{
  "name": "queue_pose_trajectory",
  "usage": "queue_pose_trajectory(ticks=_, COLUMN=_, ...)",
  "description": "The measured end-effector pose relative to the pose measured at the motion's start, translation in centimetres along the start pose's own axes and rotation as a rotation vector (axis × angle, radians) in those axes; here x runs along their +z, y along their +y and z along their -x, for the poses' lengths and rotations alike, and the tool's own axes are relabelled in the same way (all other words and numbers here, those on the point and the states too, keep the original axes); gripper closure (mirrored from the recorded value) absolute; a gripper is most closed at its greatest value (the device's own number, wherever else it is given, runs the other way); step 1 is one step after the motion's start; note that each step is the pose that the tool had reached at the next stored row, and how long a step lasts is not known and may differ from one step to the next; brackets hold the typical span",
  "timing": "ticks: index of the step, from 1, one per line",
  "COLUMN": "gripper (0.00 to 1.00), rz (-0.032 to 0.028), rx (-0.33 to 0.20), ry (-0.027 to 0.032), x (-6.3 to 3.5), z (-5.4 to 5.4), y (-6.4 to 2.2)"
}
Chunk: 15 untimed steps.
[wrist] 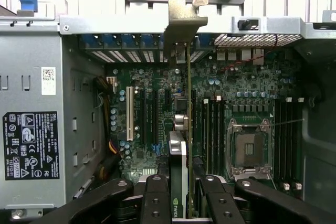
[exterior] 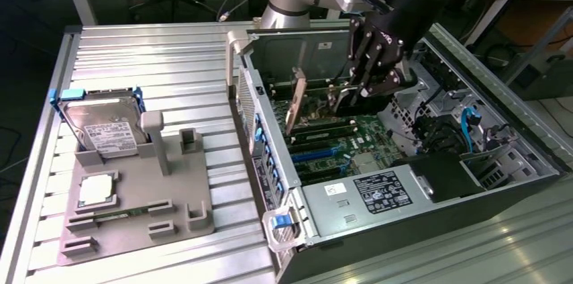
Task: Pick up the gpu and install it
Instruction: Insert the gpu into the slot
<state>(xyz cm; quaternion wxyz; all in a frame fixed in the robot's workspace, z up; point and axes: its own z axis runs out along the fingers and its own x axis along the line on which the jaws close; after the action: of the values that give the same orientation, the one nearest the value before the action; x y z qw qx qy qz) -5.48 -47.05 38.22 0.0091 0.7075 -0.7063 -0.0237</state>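
The gpu (exterior: 294,101) is a thin brownish card standing on edge inside the open computer case (exterior: 358,197), above the green motherboard (exterior: 345,150). My gripper (exterior: 347,96) reaches down into the case and is shut on the card. In the wrist view the gpu (wrist: 188,103) shows edge-on between my black fingers (wrist: 156,192), with my gripper (wrist: 182,184) clamped on its near end. Its silver bracket (wrist: 185,19) is held up, clear of the case's rear slot openings. The card's lower edge is not yet seated in a slot.
On the exterior view's left, a grey fixture (exterior: 170,190) holds a hard drive (exterior: 103,126), a processor (exterior: 96,190) and a memory stick (exterior: 117,215). Inside the case, memory modules (wrist: 212,129) and the processor socket (wrist: 252,148) flank the card. A blue latch (exterior: 282,220) sits on the case's near corner.
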Motion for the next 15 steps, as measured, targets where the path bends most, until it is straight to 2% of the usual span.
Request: queue_pose_trajectory(ticks=15, gripper=0.73, rz=-0.0004, rx=0.000, ry=0.0001, x=0.52, z=-0.01, y=-0.02)
